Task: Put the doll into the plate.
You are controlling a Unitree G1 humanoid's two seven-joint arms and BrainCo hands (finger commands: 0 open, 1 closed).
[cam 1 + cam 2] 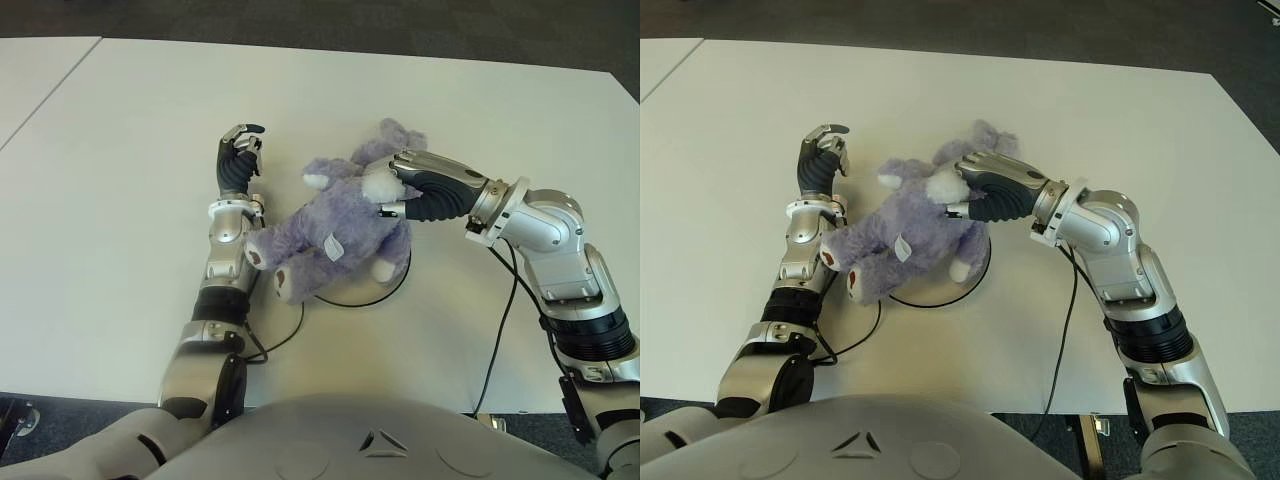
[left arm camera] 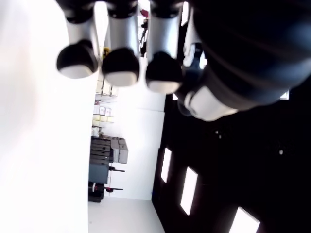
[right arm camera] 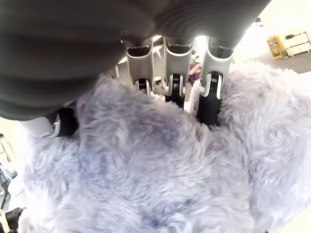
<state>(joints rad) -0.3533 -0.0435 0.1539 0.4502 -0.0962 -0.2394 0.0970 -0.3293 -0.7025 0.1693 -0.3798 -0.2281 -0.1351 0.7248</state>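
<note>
A purple plush doll [image 1: 330, 228] lies across a white plate with a thin dark rim [image 1: 346, 303], its legs hanging over the rim toward my left arm. My right hand [image 1: 393, 188] lies on the doll's head, and its fingers [image 3: 175, 87] are curled deep into the fur [image 3: 146, 170]. Just left of the doll, my left hand [image 1: 240, 155] points forward with bent fingertips [image 2: 119, 68] and holds nothing. The doll covers most of the plate.
The white table [image 1: 130, 150] stretches wide to the left and behind. A black cable [image 1: 285, 335] runs from the plate's side toward my left arm. Another cable [image 1: 500, 330] hangs along the right arm. A seam to a second table [image 1: 50, 85] lies far left.
</note>
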